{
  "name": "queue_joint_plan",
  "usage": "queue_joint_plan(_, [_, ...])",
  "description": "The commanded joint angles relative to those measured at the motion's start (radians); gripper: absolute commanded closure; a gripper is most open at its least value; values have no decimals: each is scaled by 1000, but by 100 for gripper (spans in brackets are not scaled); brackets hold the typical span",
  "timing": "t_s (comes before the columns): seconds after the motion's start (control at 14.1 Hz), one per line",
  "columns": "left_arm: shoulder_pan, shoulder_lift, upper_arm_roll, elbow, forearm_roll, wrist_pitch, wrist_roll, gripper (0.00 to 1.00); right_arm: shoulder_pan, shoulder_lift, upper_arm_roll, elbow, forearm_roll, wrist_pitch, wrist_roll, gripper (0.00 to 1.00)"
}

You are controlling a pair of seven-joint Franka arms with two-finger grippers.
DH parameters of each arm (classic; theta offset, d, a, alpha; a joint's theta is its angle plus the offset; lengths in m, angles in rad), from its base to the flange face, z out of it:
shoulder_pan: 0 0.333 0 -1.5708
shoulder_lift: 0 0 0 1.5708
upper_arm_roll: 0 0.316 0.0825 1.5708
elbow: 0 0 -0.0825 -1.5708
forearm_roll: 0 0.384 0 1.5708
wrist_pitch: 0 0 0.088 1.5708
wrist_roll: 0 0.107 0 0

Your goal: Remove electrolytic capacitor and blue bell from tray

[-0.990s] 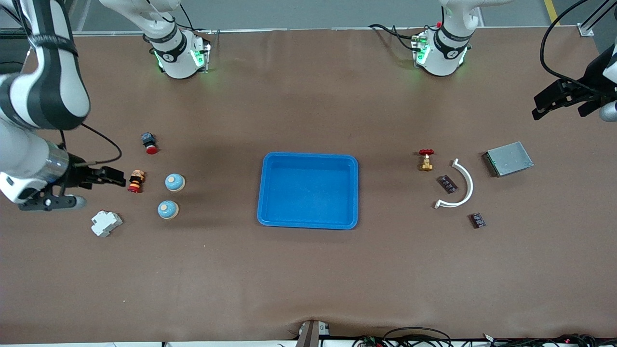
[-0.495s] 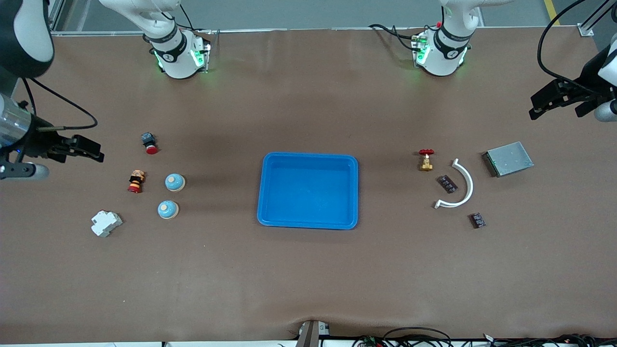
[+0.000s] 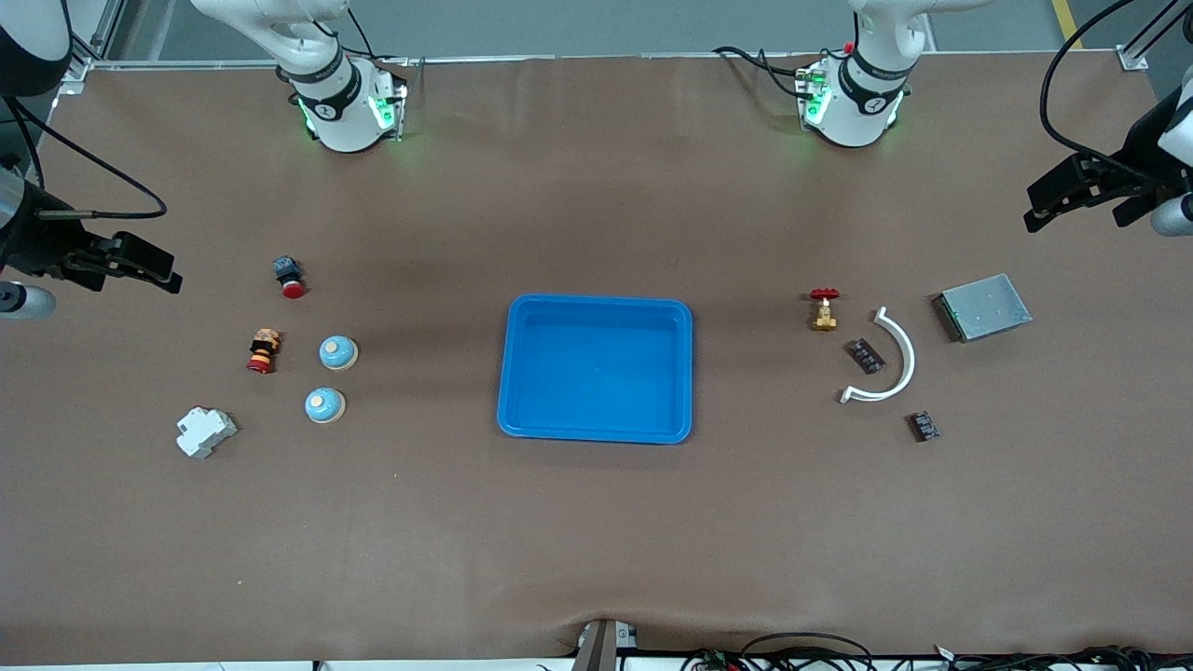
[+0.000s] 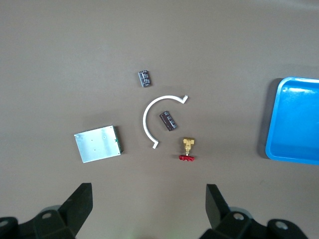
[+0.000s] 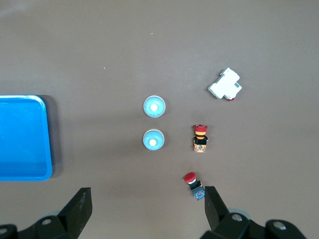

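Two blue bells point(image 3: 337, 352) point(image 3: 324, 405) stand side by side toward the right arm's end of the table; the right wrist view shows both bells point(image 5: 154, 106) point(image 5: 153, 140). Two dark capacitors point(image 3: 865, 355) point(image 3: 924, 426) lie toward the left arm's end, and the left wrist view shows both capacitors point(image 4: 168, 121) point(image 4: 144, 78). The blue tray point(image 3: 596, 300) in the middle holds nothing. My right gripper point(image 3: 149, 266) hangs open and empty over bare table at its end. High over the table's other end, my left gripper point(image 3: 1058, 200) is open and empty too.
A red push button point(image 3: 290, 277), an orange-and-red button point(image 3: 263, 351) and a white breaker point(image 3: 205, 431) lie around the bells. A brass valve with a red handle point(image 3: 823, 309), a white curved strip point(image 3: 897, 359) and a metal plate point(image 3: 983, 307) lie around the capacitors.
My right gripper has pulled up and away from the orange-and-red button toward its end of the table. The left gripper has hardly moved. Nothing on the table has shifted.
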State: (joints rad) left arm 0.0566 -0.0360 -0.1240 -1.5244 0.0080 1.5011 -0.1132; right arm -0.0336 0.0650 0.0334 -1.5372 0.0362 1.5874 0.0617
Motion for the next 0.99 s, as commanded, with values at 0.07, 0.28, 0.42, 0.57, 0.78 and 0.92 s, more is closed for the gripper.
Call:
queue_joint_plan(0.07, [5, 2, -2, 15, 0, -16, 20, 0, 6, -14, -12, -8, 10, -6, 13, 0])
queue_joint_plan(0.28, [5, 2, 0, 21, 1, -16, 20, 0, 5, -22, -12, -11, 10, -6, 12, 0])
queue_joint_plan(0.42, [6, 5, -2, 33, 0, -16, 20, 0, 5, -24, -12, -12, 7, 5, 12, 0])
queue_joint_plan(0.57, [3, 7, -2, 32, 0, -16, 21, 0, 5, -20, -12, -11, 1, 28, 7, 0])
queue_joint_plan(0.78, [5, -4, -2, 6, -5, -30, 17, 0, 3, -43, -16, -29, -1, 37, -2, 0])
queue_joint_plan(0.92, [6, -7, 0, 4, -5, -30, 17, 0, 1, -79, -20, -81, -1, 78, -8, 0])
